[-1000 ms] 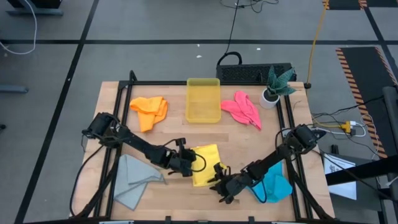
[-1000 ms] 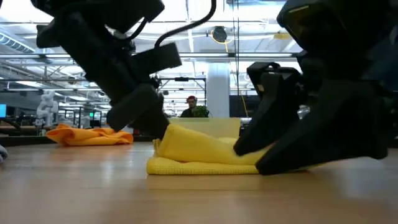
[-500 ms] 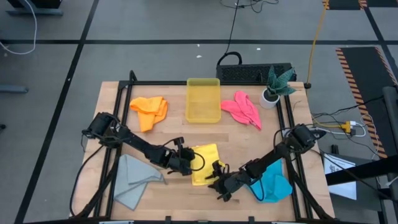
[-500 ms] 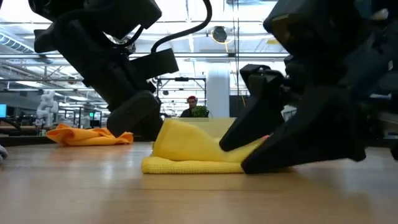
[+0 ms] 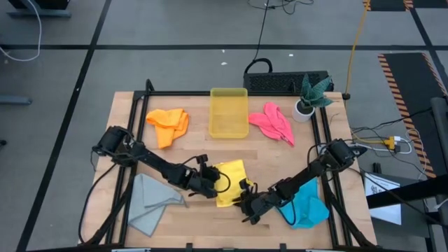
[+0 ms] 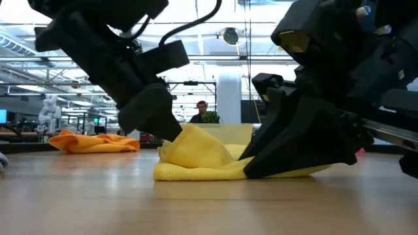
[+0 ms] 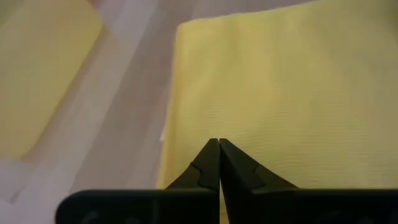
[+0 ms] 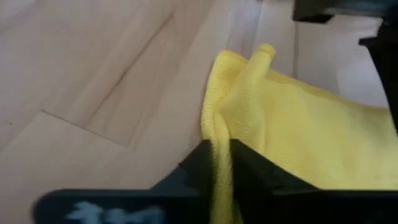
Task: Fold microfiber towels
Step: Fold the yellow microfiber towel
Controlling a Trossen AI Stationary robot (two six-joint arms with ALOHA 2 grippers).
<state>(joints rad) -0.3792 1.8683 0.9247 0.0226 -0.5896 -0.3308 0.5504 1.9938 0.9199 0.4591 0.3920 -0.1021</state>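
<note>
Light grey microfiber towel (image 5: pixel 150 201) crumpled at table's front left, left gripper (image 5: pixel 213 186) pressed together on yellow microfiber towel (image 5: pixel 231 180) at front centre, right gripper (image 5: pixel 246 203) pinching its folded edge, bright blue towel (image 5: pixel 308 211) front right.

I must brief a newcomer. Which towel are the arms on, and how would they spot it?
Start at the yellow bin at the table's far edge; come straight toward the near edge. The yellow towel lies there, the only one pinched between both grippers.
</note>
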